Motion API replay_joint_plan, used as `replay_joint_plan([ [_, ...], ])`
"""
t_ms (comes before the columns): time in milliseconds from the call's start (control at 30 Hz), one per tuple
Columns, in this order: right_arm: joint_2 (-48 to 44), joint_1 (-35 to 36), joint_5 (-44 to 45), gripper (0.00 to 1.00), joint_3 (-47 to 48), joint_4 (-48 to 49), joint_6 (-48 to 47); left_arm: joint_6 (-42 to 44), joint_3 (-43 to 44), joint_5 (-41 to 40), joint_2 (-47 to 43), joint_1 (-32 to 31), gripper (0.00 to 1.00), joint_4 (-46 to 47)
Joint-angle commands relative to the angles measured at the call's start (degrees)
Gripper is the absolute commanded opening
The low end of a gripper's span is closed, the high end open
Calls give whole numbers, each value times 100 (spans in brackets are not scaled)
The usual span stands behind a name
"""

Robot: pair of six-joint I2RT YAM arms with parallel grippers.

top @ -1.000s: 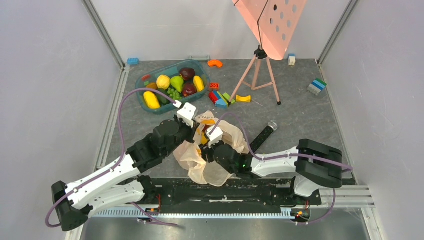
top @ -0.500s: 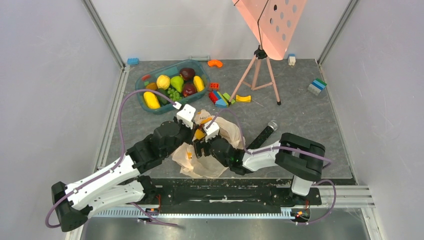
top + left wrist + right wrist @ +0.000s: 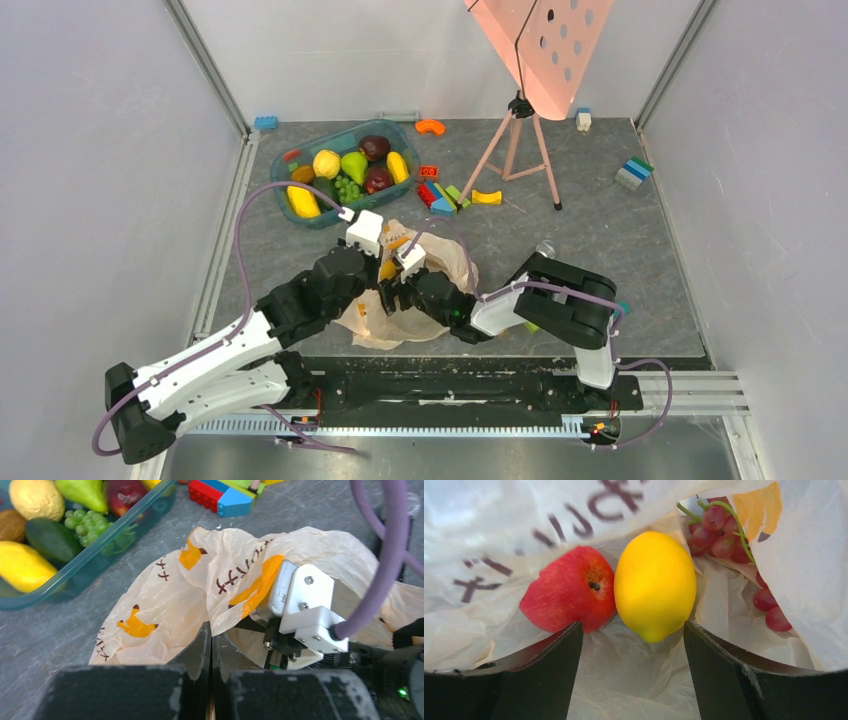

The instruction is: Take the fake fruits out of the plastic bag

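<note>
The plastic bag (image 3: 440,262) lies crumpled in front of both arms, cream with orange marks. My left gripper (image 3: 211,627) is shut on an edge of the plastic bag (image 3: 165,595), holding its mouth up. My right gripper (image 3: 631,627) is inside the bag, open, with nothing between its fingers. Just ahead of it lie fake fruits: a yellow lemon (image 3: 655,582) centred between the fingertips, a red apple (image 3: 566,592) touching the lemon's left side, and a bunch of reddish-purple grapes (image 3: 719,530) at the upper right. The right wrist's camera housing (image 3: 305,600) shows at the bag's mouth.
A teal tub (image 3: 278,188) with several fruits stands behind the bag, slightly to its left. Toy blocks (image 3: 440,195) lie behind the bag, more blocks (image 3: 633,172) at the far right. A tripod (image 3: 520,150) carrying a pink panel stands at the back.
The right arm has pushed left and deeper into the bag, its jaws opened wider. The bag has bunched toward the left. The left gripper has kept its hold and shifted slightly left.
</note>
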Motion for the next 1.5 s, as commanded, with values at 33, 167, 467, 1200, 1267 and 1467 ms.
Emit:
replay_joint_plan([
  [33, 141, -72, -311, 74, 349, 420, -147, -388, -40, -463, 35, 50, 2, -192],
  [167, -71, -98, -161, 73, 17, 692, -143, -219, -42, -130, -5, 54, 2, -44],
  [467, 228, -197, -586, 85, 486, 771, -249, -257, 201, -402, 230, 59, 2, -394],
  [1200, 1473, -681, -1260, 64, 1459, 710, -53, -467, 350, -752, 671, 129, 2, -729],
  [1267, 1385, -721, -1275, 55, 1206, 1037, 1, -466, 337, -745, 678, 133, 2, -716],
  [1467, 843, -778, -1232, 38, 446, 1512, -15, -433, 251, -635, 593, 146, 2, -569],
])
